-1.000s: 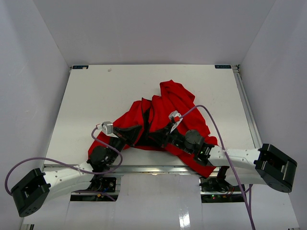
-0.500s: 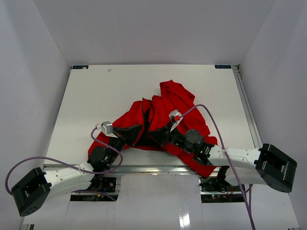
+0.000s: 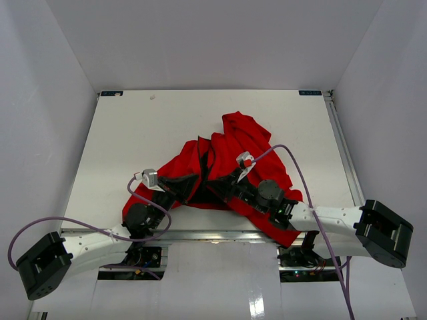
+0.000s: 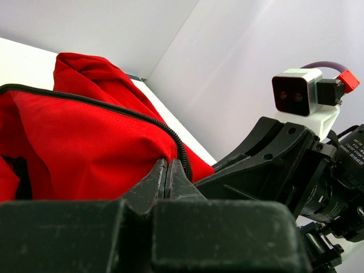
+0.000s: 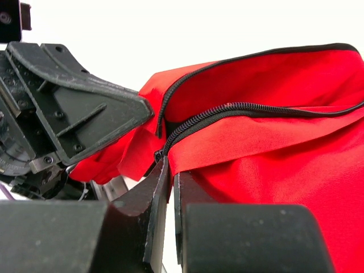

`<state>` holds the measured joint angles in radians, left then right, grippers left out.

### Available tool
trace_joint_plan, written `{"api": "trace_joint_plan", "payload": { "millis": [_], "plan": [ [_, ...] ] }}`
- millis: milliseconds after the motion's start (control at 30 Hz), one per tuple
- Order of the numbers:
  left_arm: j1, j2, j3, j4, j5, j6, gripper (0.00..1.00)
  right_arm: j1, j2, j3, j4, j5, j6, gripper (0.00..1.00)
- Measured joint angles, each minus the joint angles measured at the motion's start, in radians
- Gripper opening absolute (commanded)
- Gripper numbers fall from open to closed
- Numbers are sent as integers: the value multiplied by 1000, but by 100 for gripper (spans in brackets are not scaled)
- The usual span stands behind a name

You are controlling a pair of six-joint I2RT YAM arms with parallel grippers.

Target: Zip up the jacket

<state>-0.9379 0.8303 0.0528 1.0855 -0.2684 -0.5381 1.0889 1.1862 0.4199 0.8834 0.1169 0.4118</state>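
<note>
The red jacket lies crumpled on the white table, near its front edge. Its dark zipper runs along the raised fabric edge. My left gripper is shut on the jacket's edge right beside the zipper teeth, as the left wrist view shows. My right gripper faces it from the right and is shut on the other jacket edge at the lower end of the zipper, as the right wrist view shows. The two grippers are a few centimetres apart. The zipper is open above them.
White walls enclose the table on three sides. Purple cables loop over both arms. The metal front rail runs just below the jacket's hem. The left gripper's black body fills the left of the right wrist view.
My right wrist has edged very slightly to the right. Both grippers keep their hold on the jacket, and the left arm has not moved.
</note>
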Motion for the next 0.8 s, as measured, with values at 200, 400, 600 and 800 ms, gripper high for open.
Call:
{"api": "trace_joint_plan", "payload": {
  "millis": [200, 400, 600, 800],
  "plan": [
    [0, 0, 0, 0, 0, 0, 0, 0, 0, 11, 9, 19, 0, 8],
    [0, 10, 0, 1, 3, 0, 0, 0, 0, 16, 9, 30, 0, 8],
    [0, 14, 0, 7, 5, 0, 0, 0, 0, 17, 9, 35, 0, 8],
    [0, 18, 0, 13, 7, 0, 0, 0, 0, 17, 9, 38, 0, 8]
  ]
}}
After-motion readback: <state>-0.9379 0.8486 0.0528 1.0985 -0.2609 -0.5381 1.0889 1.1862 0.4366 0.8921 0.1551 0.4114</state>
